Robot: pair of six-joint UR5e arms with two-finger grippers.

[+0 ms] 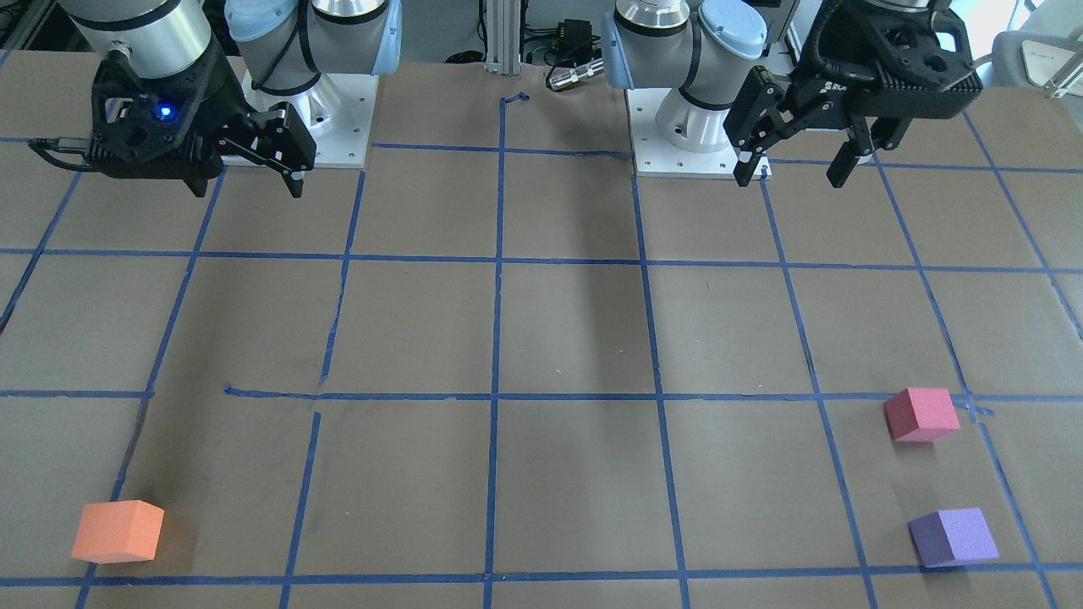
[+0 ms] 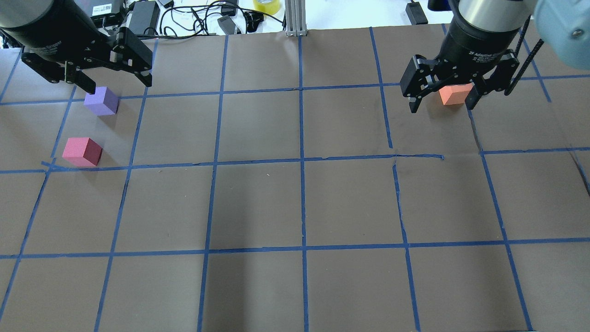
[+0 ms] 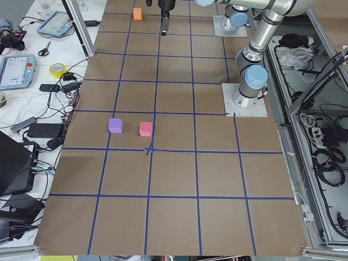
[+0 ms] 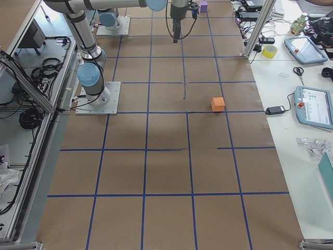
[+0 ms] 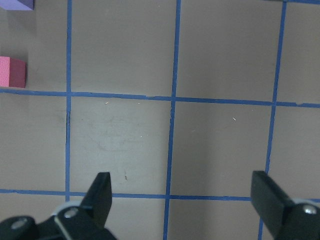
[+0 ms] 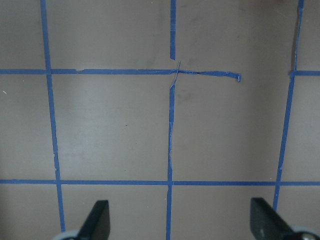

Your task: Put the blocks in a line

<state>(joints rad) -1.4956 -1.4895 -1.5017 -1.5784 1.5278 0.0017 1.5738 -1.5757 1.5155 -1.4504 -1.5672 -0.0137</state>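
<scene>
The purple block (image 2: 101, 100) and the pinkish-red block (image 2: 82, 151) sit close together on the table's far left; both also show in the front view, purple (image 1: 954, 536) and pinkish-red (image 1: 920, 414). The orange block (image 2: 454, 94) sits alone at the far right, and also shows in the front view (image 1: 118, 531). My left gripper (image 2: 115, 83) hangs open and empty, high above the table, far from the purple block. In the left wrist view (image 5: 185, 197) both blocks lie at the upper left edge. My right gripper (image 2: 442, 102) hangs open and empty, high and far from the orange block. The right wrist view (image 6: 182, 220) shows no block.
Blue tape lines (image 2: 302, 161) divide the brown table into squares. The two arm bases (image 1: 698, 127) stand on white plates at the robot's side. Cables and a yellow tape roll (image 2: 266, 5) lie beyond the far edge. Tablets (image 4: 312, 107) lie beside the table.
</scene>
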